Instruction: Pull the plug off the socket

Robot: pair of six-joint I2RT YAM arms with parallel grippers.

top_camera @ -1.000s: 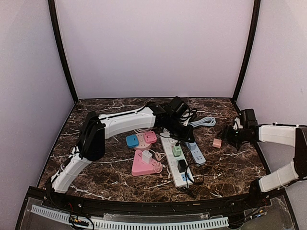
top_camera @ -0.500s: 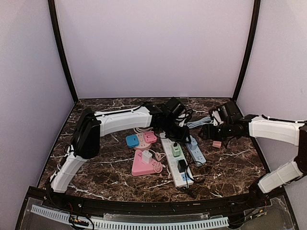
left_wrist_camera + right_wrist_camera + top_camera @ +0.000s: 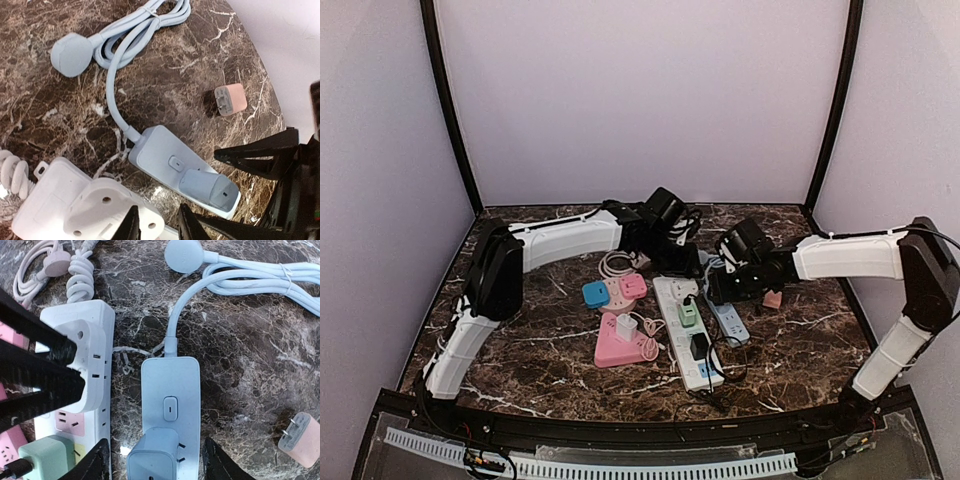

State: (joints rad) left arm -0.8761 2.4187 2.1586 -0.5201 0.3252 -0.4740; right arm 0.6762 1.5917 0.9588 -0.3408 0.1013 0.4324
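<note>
Pale blue plug (image 3: 152,460), boxy with rounded corners, seated in the end outlet of a matching blue power strip (image 3: 170,385), just past its small switch. Strip flat on the marble table (image 3: 520,350), just beside a white power strip (image 3: 95,330), with its blue cable (image 3: 250,277) coiled at the far side. Reaches leftward across the table with the right arm, wrist angled down, right gripper (image 3: 155,442) spread wide and holding nothing. Plug directly between the two fingers (image 3: 97,465), touching neither. Stretches far over the table with the left arm, left gripper (image 3: 157,212) parted only slightly, empty, poised above a white plug (image 3: 112,205) on the white strip. Loose pink charger (image 3: 230,99) near the blue strip.
</note>
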